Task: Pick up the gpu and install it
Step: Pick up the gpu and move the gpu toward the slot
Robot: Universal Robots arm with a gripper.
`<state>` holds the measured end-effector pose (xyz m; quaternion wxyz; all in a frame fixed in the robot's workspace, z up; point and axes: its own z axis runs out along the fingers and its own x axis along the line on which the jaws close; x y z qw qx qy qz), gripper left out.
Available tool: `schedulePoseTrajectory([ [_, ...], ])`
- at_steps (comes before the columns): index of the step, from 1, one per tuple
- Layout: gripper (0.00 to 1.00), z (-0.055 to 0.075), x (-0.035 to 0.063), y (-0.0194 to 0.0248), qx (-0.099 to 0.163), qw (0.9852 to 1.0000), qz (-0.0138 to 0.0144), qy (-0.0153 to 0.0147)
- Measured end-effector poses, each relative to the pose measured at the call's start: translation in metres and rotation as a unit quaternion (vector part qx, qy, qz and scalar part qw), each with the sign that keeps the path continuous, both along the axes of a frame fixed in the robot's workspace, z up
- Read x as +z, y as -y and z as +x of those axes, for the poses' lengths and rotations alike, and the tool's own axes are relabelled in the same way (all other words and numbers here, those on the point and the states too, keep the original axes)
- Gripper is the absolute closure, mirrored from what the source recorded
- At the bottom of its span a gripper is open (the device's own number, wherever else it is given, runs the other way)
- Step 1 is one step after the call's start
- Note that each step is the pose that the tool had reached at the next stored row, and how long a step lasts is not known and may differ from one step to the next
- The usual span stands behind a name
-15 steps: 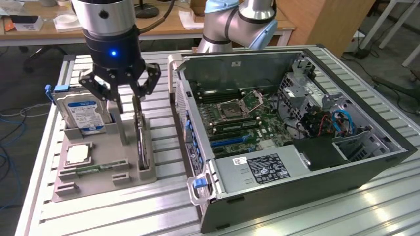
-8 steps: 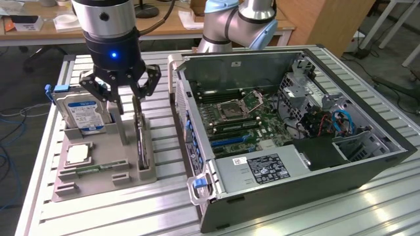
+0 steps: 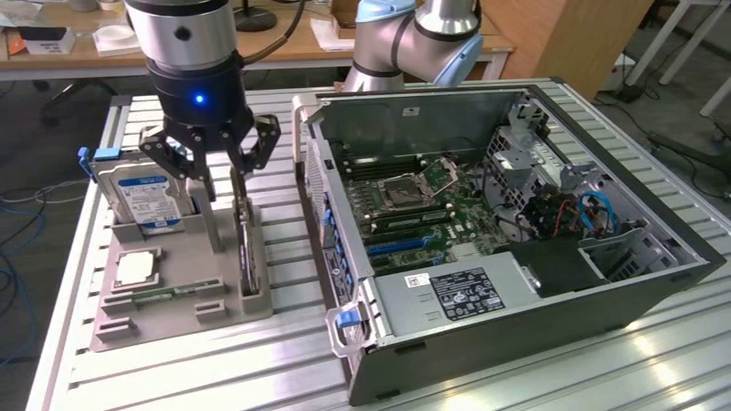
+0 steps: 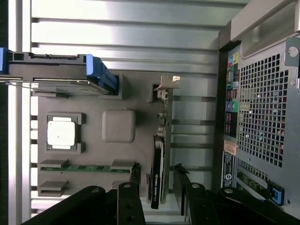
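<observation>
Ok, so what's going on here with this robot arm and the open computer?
The robot arm is at the pick-up stage of fitting a gpu into the open computer case. Its gripper hangs open right above the card, which stands on edge in a gray holder tray beside the case, with one finger on each side of it. The card is not yet gripped or lifted. A hard drive stands in the same tray.

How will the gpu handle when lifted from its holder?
Likely stiff: the gpu is a flat circuit board standing on edge in the gray holder. Thin and upright, it could tip if nudged sideways. Its bare circuitry looks fragile under a hard squeeze.
</observation>
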<state>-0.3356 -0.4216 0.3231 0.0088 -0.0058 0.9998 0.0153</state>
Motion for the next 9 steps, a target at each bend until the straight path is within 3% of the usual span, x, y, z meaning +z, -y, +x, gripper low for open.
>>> schedulePoseTrajectory([
  [9, 0.59, 0.0, -0.0042, 0.0, 0.0, 1.0, 0.0, 0.0],
])
